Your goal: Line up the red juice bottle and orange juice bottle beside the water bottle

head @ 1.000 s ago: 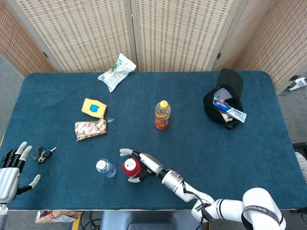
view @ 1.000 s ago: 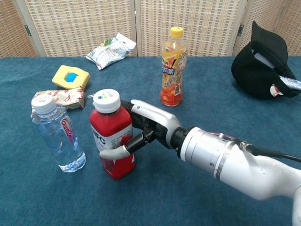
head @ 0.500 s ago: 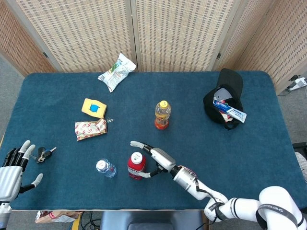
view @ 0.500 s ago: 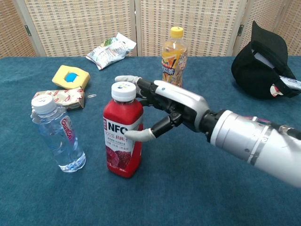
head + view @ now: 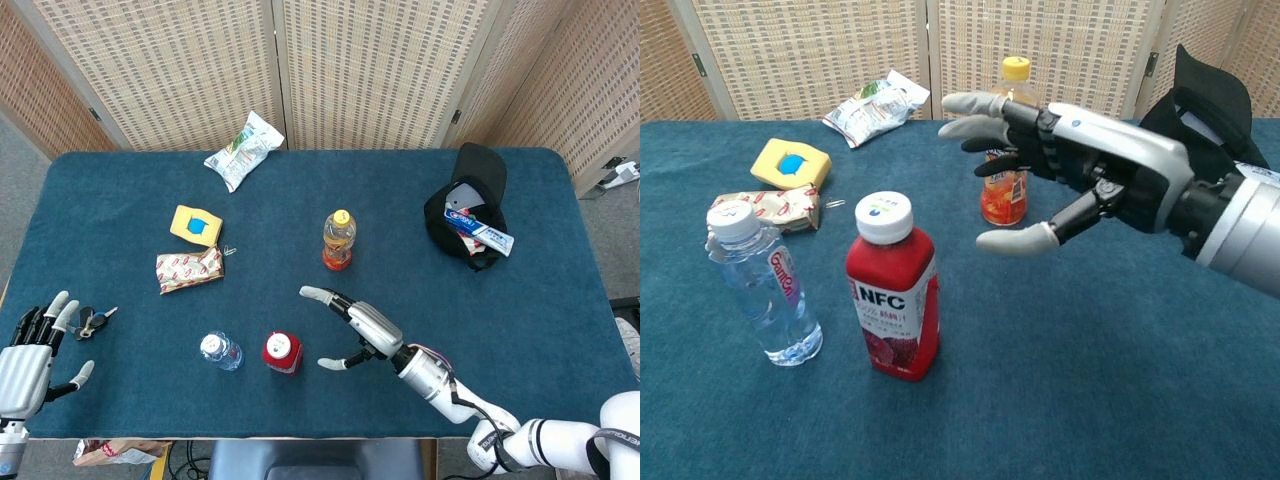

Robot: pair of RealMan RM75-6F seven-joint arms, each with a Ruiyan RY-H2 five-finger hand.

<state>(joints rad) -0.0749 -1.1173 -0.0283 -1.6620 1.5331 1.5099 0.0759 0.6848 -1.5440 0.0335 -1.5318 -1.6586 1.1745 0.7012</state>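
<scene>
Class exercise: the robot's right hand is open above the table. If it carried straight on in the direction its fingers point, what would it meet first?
In the head view the right hand points up and left, between the red juice bottle and the orange juice bottle. The way looks free at first; the yellow box lies roughly on that line, though height is unclear.

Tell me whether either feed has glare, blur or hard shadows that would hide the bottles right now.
Head view: even, soft light, no hard shadows; red juice bottle, water bottle and orange juice bottle are sharp but small. Chest view: labels read crisply; the right hand looms large near the lens and covers part of the orange juice bottle; only faint shine on the clear water bottle.
</scene>
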